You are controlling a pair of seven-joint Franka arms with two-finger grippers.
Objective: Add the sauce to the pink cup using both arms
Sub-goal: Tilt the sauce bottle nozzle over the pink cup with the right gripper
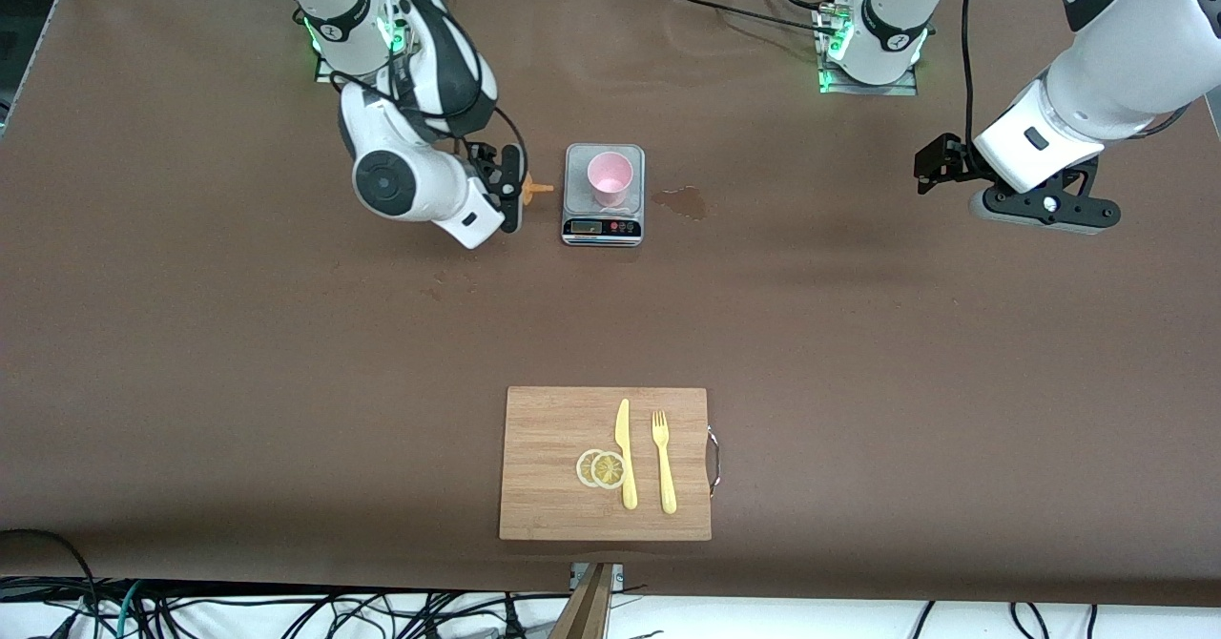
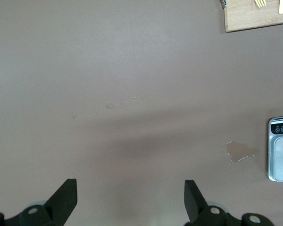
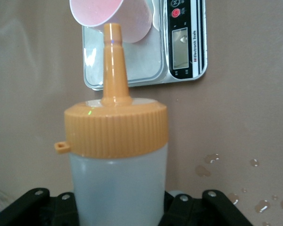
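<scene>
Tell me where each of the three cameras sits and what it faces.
Front: high across the table, facing both arms' bases, with the scale between the arms.
Left wrist: looks down past the open left gripper at bare table.
Right wrist: looks along the sauce in the shut right gripper toward the pink cup.
All show the scale.

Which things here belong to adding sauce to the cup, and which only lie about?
Belong to the job:
- sauce bottle, held in the right tool beside the scale
- pink cup, standing on the scale
- left tool, open, waiting over bare table

Lying about:
- cutting board
- knife
- fork
- lemon slices
- spill
</scene>
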